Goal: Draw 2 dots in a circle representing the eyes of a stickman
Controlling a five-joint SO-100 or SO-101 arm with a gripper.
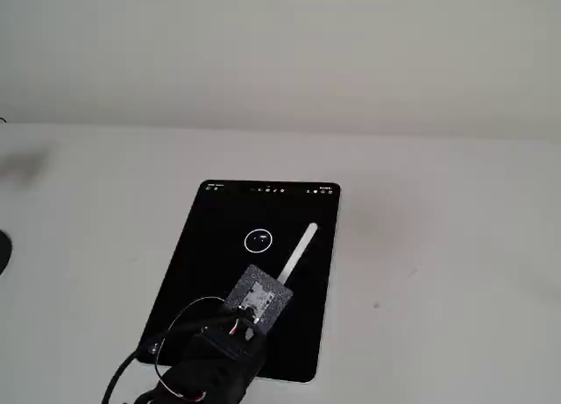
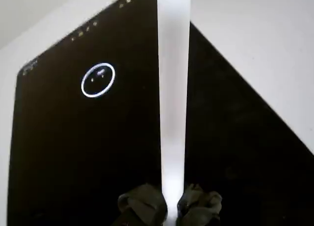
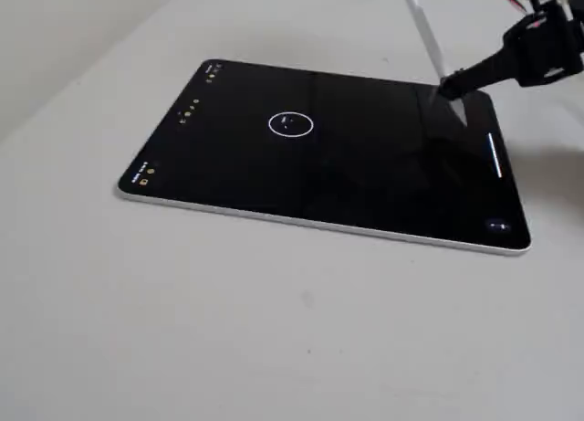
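Dots [image 2: 100, 74] inside circle [image 2: 98, 80]; tool [image 2: 170, 206] clamps stylus [image 2: 173, 88]; tablet [image 1: 193, 272] unobstructed

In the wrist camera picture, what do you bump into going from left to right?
The circle with the dots inside it, then the white stylus held in the claw, then more of the black tablet, then the white table.

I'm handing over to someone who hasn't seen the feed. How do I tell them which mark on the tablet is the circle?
Find the black tablet lying flat on the white table. On its dark screen, nearer the edge lined with small icons, sits the circle, a thin white ring with faint specks inside. Unlike the tiny edge icons it is a closed outline, and the white stylus lies apart from it.
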